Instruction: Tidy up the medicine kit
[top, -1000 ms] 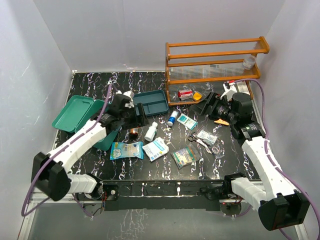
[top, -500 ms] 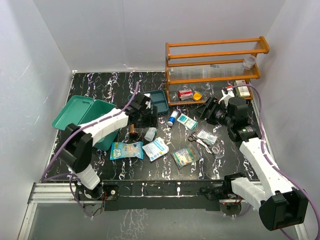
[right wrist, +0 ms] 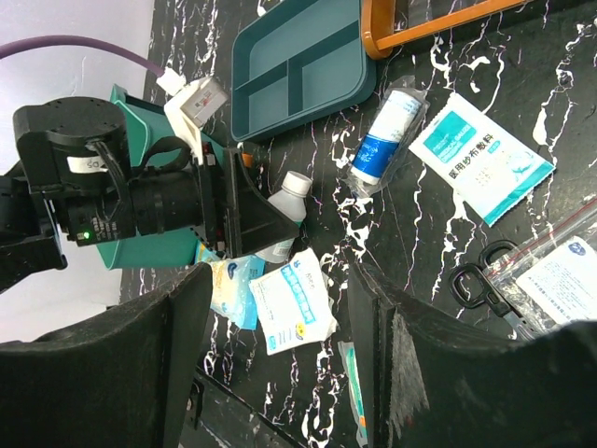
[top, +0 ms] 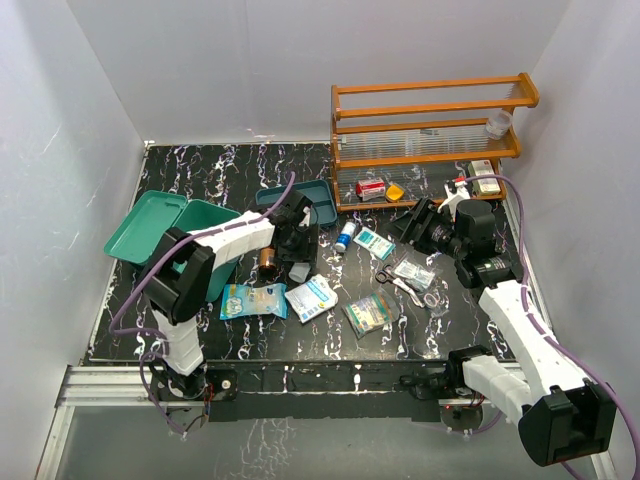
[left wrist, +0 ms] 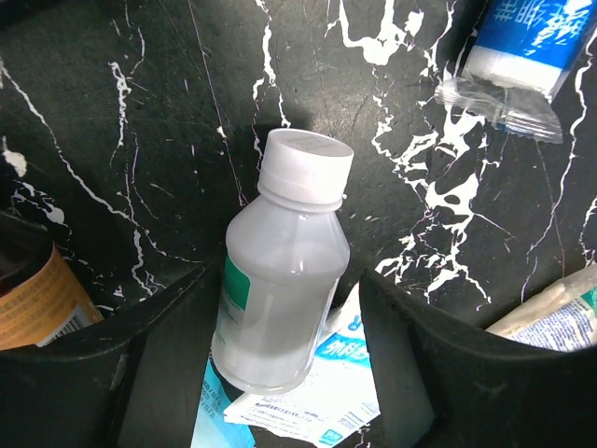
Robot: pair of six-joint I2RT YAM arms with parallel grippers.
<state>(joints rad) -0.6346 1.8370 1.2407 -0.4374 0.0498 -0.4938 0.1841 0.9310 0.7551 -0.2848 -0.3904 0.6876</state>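
While its lid lies open to the left, the medicine kit [top: 150, 225] sits at the left side of the black, white-veined worktop [top: 200, 165], closed in by plain white walls [top: 250, 70]. The left arm [top: 215, 245] crosses the kit's body, so what is inside cannot be made out.

Just right of the kit, the left end effector [left wrist: 284, 273] has its fingers spread on either side of a clear bottle [left wrist: 280, 299] with a white cap. The bottle lies on the worktop and partly on a blue-printed sachet [left wrist: 326, 392], and a thin gap shows on each flank. An amber jar [left wrist: 28, 299] is cut off at the left edge of the wrist view. A blue-and-white tube in a clear bag [left wrist: 527, 37] is cut off at the top right.

Behind that end effector lies a darker divided tray [top: 320, 200], partly hidden by the arm in the top view. Its print too small to read, more sachets [top: 312, 297] lie scattered toward the middle.

At the back right stands an orange rack [top: 430, 120]. Its bottom shelf holds a red-and-white box [top: 371, 188], and a small clear cup [top: 498, 122] rests higher up. The right end effector [top: 408, 224] hangs in front of the rack, fingers wide apart with nothing between them.
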